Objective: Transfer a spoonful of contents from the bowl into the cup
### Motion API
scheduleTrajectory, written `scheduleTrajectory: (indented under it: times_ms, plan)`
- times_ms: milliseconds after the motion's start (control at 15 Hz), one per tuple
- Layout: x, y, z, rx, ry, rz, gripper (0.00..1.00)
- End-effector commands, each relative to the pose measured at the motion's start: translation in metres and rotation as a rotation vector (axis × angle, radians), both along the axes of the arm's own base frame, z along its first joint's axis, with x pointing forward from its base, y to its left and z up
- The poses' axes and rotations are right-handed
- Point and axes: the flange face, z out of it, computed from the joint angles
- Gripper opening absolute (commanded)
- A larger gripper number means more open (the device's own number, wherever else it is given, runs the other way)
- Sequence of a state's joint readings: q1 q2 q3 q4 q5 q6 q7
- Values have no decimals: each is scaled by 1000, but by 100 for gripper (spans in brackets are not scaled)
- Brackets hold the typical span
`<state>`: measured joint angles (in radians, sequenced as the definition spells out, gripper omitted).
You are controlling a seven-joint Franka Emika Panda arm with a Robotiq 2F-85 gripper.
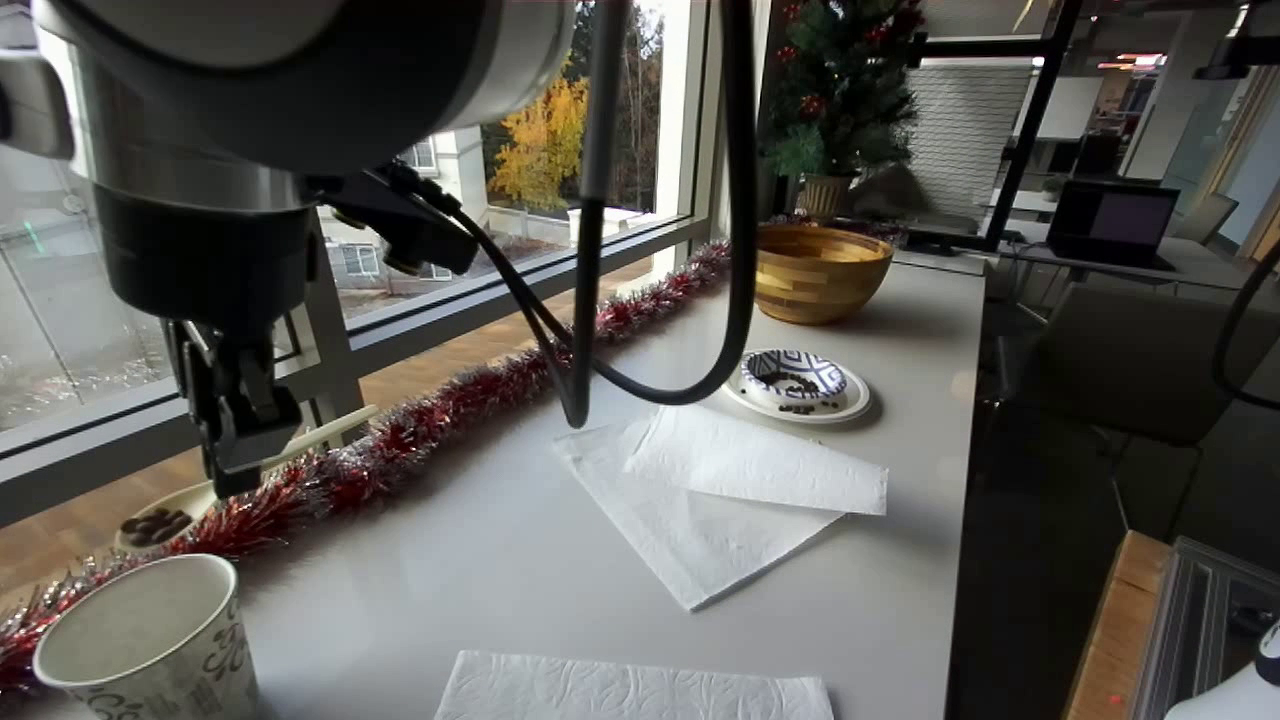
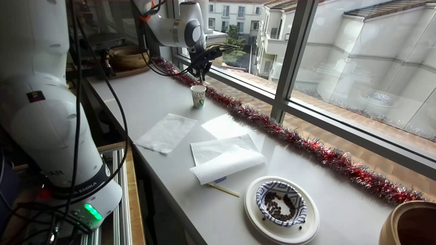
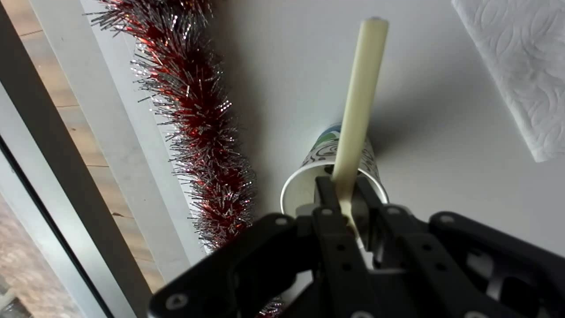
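Clasping the pale cream-yellow plastic spoon (image 3: 360, 97), the black claw (image 3: 344, 190) hangs near the white patterned paper cup (image 2: 198, 97), above rim height. Dark bean-like pieces (image 1: 155, 526) sit in the scoop (image 1: 193, 499), so loading from the blue-and-white paper bowl (image 2: 277, 186) looks done; tipping them into the cup seems left.

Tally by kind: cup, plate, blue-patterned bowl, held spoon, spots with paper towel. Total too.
Cup: 1
Plate: 1
Blue-patterned bowl: 1
Held spoon: 1
Paper towel, by spot: 2 (sheet count unclear at the folded-looking one)
Total: 6
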<state>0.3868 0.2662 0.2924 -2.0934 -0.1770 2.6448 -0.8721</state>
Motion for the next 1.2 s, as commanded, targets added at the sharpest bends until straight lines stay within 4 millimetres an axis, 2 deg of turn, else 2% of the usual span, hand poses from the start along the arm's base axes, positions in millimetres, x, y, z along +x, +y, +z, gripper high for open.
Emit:
scheduleTrajectory:
  times_ms: [0,600,1133]
  plan:
    - [4,22,-10,-51,15,-5,4]
    - [-10,53,-18,-205,-53,-10,4]
    - [-28,65,-18,-290,-144,-24,4]
